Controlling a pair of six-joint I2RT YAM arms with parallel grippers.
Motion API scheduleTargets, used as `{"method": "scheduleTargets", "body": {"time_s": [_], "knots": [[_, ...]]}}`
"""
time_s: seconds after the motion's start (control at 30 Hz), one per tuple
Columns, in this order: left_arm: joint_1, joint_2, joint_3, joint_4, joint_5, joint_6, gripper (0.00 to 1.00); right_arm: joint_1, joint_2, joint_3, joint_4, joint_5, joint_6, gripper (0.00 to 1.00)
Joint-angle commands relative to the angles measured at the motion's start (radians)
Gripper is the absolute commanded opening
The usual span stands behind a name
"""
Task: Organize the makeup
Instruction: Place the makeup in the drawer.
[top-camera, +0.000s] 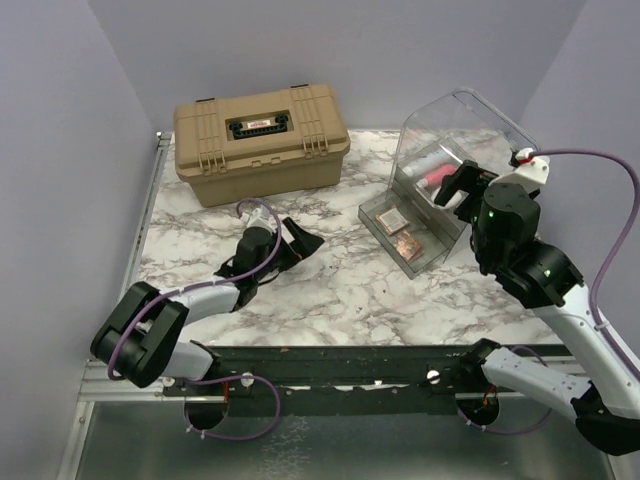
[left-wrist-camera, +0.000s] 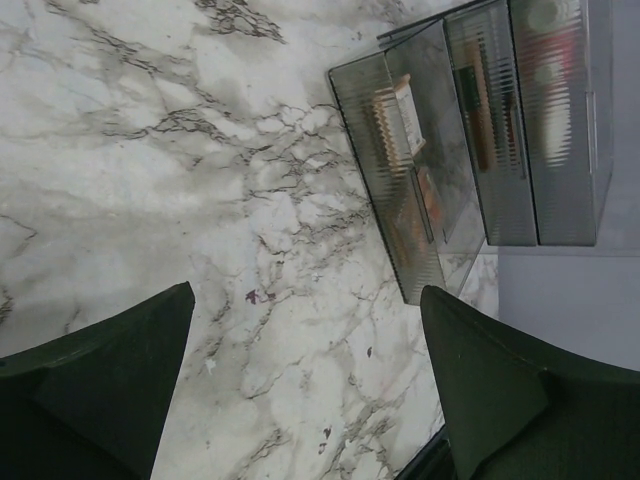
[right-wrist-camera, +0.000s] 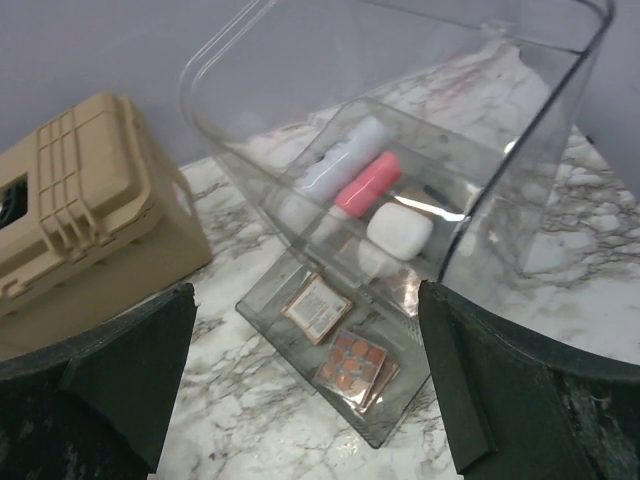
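The makeup lies in the clear bin (right-wrist-camera: 520, 150). A white tube (right-wrist-camera: 340, 157), a pink tube (right-wrist-camera: 367, 183) and a white oval piece (right-wrist-camera: 400, 228) rest in its upper tray. Two square brown-pink palettes (right-wrist-camera: 317, 307) (right-wrist-camera: 355, 368) lie in the pulled-out grey drawer (right-wrist-camera: 265, 300). My right gripper (right-wrist-camera: 305, 298) hovers open high beside the upper tray and holds nothing; the top view has it (top-camera: 455, 187) at the bin's front. My left gripper (top-camera: 298, 242) rests low over bare marble left of the drawer. It (left-wrist-camera: 307, 292) is open and empty. No pencils show.
A large tan hard case (top-camera: 260, 140) stands shut at the back left of the marble table (top-camera: 340, 290). The bin's clear lid (top-camera: 470, 115) is raised. Purple walls close in the left, back and right sides.
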Motion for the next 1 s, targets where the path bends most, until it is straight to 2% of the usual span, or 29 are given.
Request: {"method": "scheduleTargets", "body": {"time_s": [0.0, 0.07, 0.1, 0.2, 0.33, 0.5, 0.63, 0.73, 0.9, 0.97], "knots": [[-0.043, 0.056, 0.046, 0.097, 0.028, 0.003, 0.96, 0.004, -0.002, 0.035, 0.001, 0.167, -0.059, 0.98], [-0.067, 0.086, 0.071, 0.110, 0.035, 0.014, 0.95, 0.003, 0.048, 0.059, 0.008, 0.106, -0.165, 0.98], [-0.080, 0.100, 0.085, 0.117, 0.038, 0.018, 0.95, 0.003, 0.093, 0.089, -0.023, 0.123, -0.175, 0.98], [-0.106, 0.142, 0.129, 0.127, 0.052, 0.035, 0.94, -0.009, 0.228, 0.212, -0.194, 0.205, -0.116, 0.96], [-0.137, 0.205, 0.189, 0.144, 0.055, 0.042, 0.93, -0.079, 0.242, 0.248, -0.156, 0.087, -0.163, 0.96], [-0.185, 0.304, 0.259, 0.162, 0.057, 0.034, 0.90, -0.211, 0.240, 0.289, -0.214, 0.043, -0.120, 0.95], [-0.199, 0.362, 0.283, 0.195, 0.061, 0.018, 0.89, -0.402, 0.242, 0.313, -0.260, -0.128, -0.102, 0.95], [-0.209, 0.395, 0.310, 0.208, 0.069, 0.018, 0.88, -0.494, 0.246, 0.293, -0.269, -0.217, -0.081, 0.95], [-0.228, 0.448, 0.354, 0.223, 0.083, 0.021, 0.84, -0.672, 0.238, 0.209, -0.203, -0.472, -0.018, 0.95], [-0.232, 0.471, 0.364, 0.237, 0.086, 0.021, 0.82, -0.701, 0.255, 0.195, -0.183, -0.544, 0.012, 0.95]]}}
